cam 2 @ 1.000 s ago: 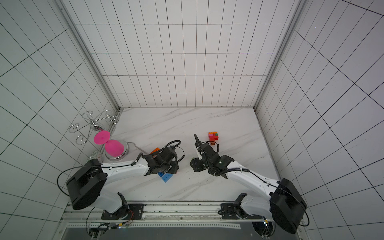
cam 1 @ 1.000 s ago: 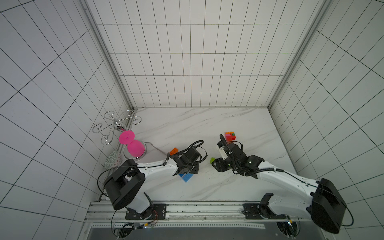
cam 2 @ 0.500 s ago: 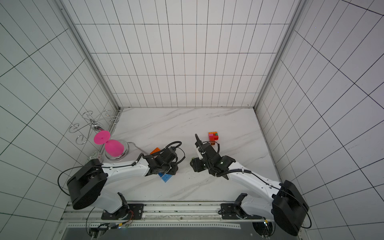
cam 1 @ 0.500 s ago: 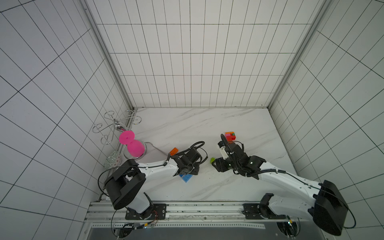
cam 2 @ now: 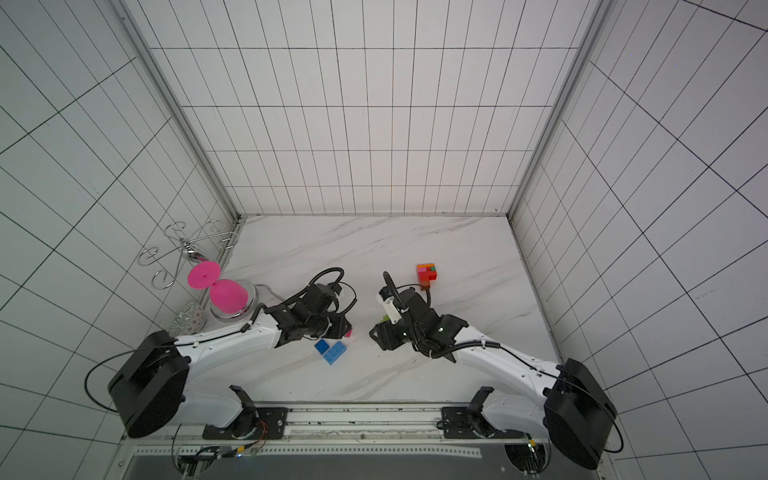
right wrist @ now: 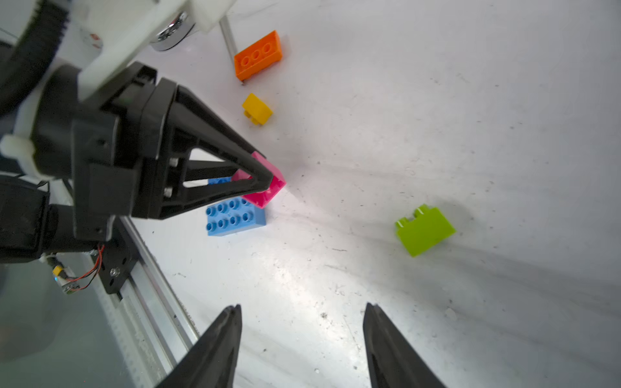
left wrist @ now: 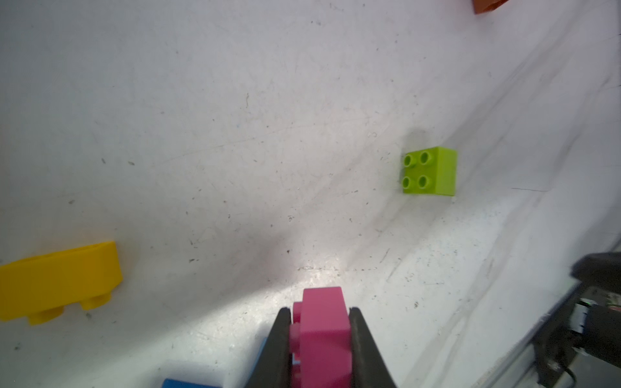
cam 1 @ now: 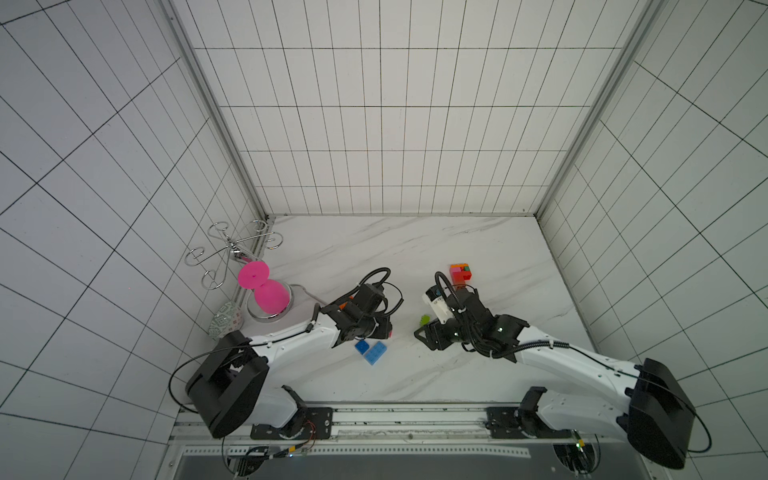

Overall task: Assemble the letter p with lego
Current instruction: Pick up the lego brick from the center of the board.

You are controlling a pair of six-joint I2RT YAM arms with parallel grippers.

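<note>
- The left hand [left wrist: 319, 309] is clenched on the pink brick [left wrist: 322, 336]. Its 2 black tapered fingers [left wrist: 364, 339] press 2 opposite sides, and the brick's end sticks out past their tips.
- The pink brick is glossy magenta plastic, blocky, with rounded studs showing along 1 side.
- Just beside the pink brick, partly under it in the right wrist view, lies the light blue brick [right wrist: 235, 216]. It is a rectangle with 8 round studs in 2 rows of 4. Whether the 2 bricks touch I cannot tell.
- A smaller, square darker blue brick [cam 1: 361, 346] lies just beside the light blue one, also close to the pink brick.
- The right hand [right wrist: 302, 306] faces the pink brick from nearby and is released, its 2 black fingers apart with bare counter between them.
- The lime brick [left wrist: 430, 171] lies near the pink brick and has 4 hollow studs in a square.
- The yellow brick [right wrist: 257, 109] lies near the pink brick on the other side.
- The orange brick [right wrist: 258, 55] lies farther out past the yellow one and shows 3 studs in a row.
- Well apart from the pink brick, beyond the right arm, a stack of bricks [cam 1: 460, 272] in red, orange, pink and green forms a compact block.
- The counter [cam 1: 415, 249] is white with grey marble veins and fine scuffs.
- Farthest from the pink brick stand a pink hourglass-shaped thing [cam 1: 266, 291] on a shiny metal base and a chrome wire stand [cam 1: 232, 249] with curled ends.
</note>
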